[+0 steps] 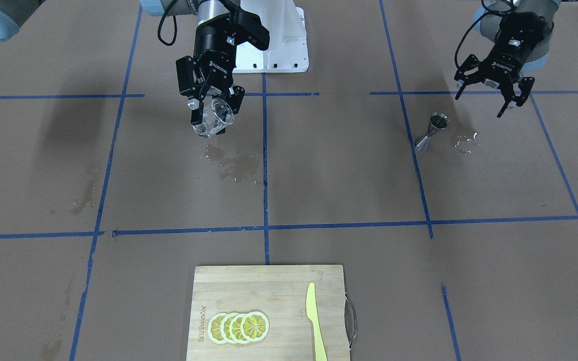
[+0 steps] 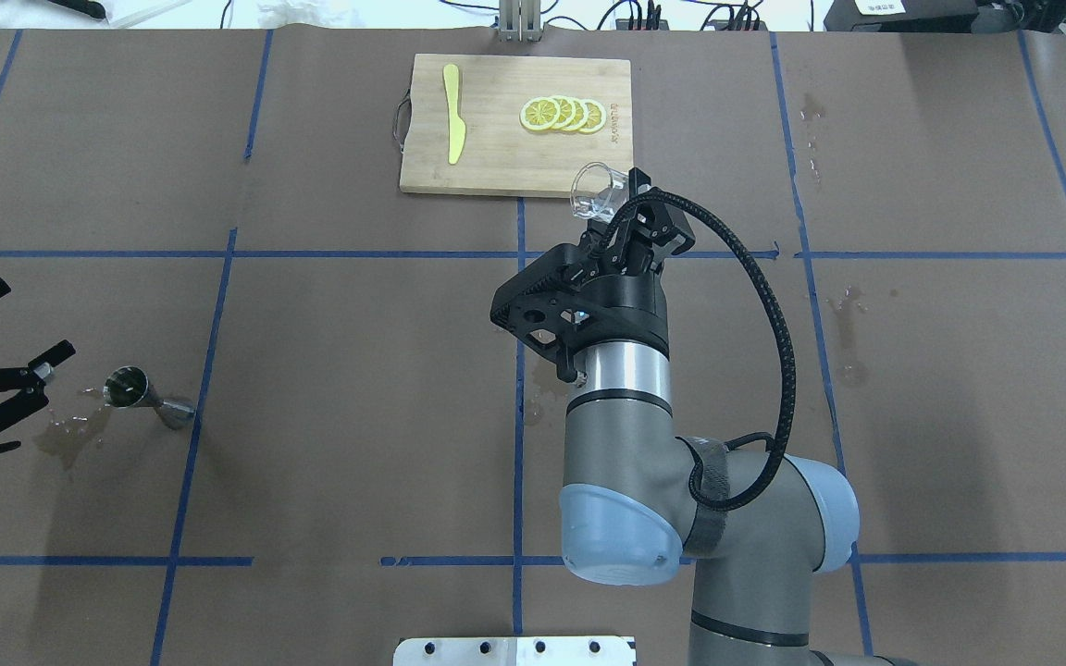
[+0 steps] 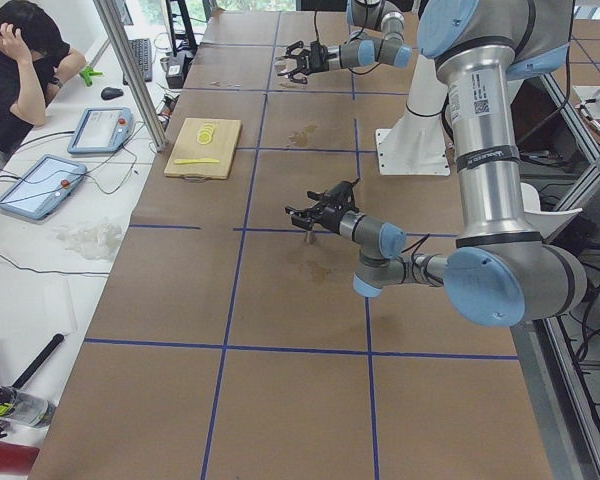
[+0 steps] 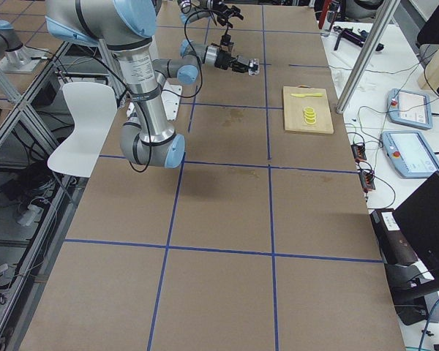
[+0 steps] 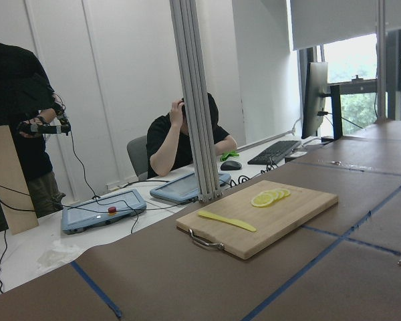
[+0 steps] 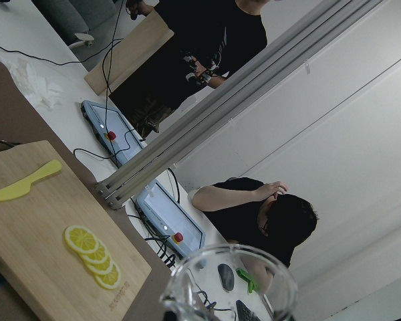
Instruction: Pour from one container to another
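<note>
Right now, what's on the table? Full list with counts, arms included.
glass: 1, clear, held tilted above the table, off the surface
jigger: 1, steel, upright on the paper near the left arm
cutting board: 1, light wood, at the table edge far from the robot
lemon slices: 4, yellow, overlapping row on the board
knife: 1, yellow-green, on the board beside the slices
wet patches: several, dark, below the glass and beside the jigger
tape lines: blue, grid over the brown paper
right arm: 1, grey and blue, jaws shut on the glass
left arm: 1, grey and blue, jaws open and empty, next to the jigger
</note>
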Tool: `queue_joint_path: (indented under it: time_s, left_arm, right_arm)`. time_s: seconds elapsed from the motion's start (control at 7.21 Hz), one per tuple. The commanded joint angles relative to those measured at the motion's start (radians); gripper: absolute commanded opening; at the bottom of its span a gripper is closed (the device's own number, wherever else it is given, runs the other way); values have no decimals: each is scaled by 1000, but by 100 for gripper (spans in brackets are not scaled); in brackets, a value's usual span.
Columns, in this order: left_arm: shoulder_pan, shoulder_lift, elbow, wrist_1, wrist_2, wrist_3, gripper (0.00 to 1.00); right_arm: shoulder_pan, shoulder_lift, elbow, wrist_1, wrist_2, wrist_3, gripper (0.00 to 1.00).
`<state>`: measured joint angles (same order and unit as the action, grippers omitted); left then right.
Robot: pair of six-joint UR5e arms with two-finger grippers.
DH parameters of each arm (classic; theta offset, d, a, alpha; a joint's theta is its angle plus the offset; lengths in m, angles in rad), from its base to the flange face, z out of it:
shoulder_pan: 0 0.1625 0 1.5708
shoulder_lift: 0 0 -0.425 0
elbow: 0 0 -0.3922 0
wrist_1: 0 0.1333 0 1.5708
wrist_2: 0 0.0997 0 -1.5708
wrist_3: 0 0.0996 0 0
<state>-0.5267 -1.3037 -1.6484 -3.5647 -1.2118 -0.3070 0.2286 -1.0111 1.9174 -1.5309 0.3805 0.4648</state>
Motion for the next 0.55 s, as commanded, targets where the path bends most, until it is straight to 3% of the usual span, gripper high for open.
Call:
queue_joint_path:
  time_s: [0.0, 0.42]
  left_arm:
    - [-238, -31, -2, 244, -281, 14, 98]
    - [-494, -109, -2, 565, -535, 147, 98]
  right_arm:
    - [0, -1, 0, 0, 0, 0, 0]
    - [0, -4, 0, 0, 0, 0, 0]
